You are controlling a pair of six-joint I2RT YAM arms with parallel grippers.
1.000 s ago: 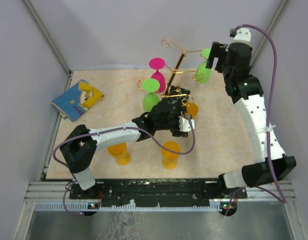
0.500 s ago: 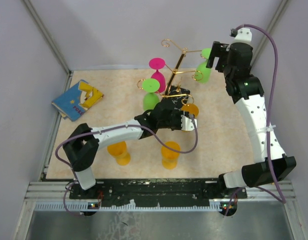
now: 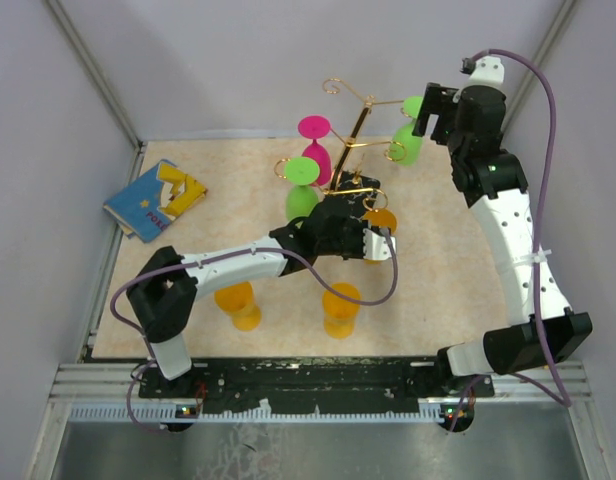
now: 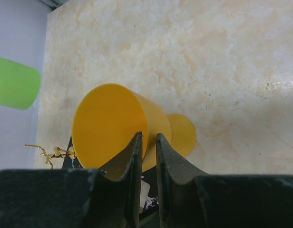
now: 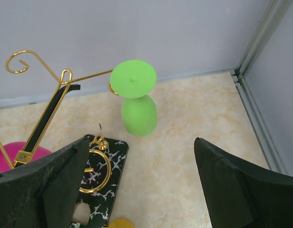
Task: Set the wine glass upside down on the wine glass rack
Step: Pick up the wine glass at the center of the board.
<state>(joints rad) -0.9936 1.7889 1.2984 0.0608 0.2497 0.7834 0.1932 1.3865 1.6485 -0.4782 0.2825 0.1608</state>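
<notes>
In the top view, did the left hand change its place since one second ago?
No. The left hand stayed practically where it was, near the rack's black base and the orange glass lying beside it.

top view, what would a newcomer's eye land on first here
The gold wire rack at back centre, with a pink glass and two green glasses hanging upside down from it. Just in front of it, the left fingers straddle the rim of an orange glass.
</notes>
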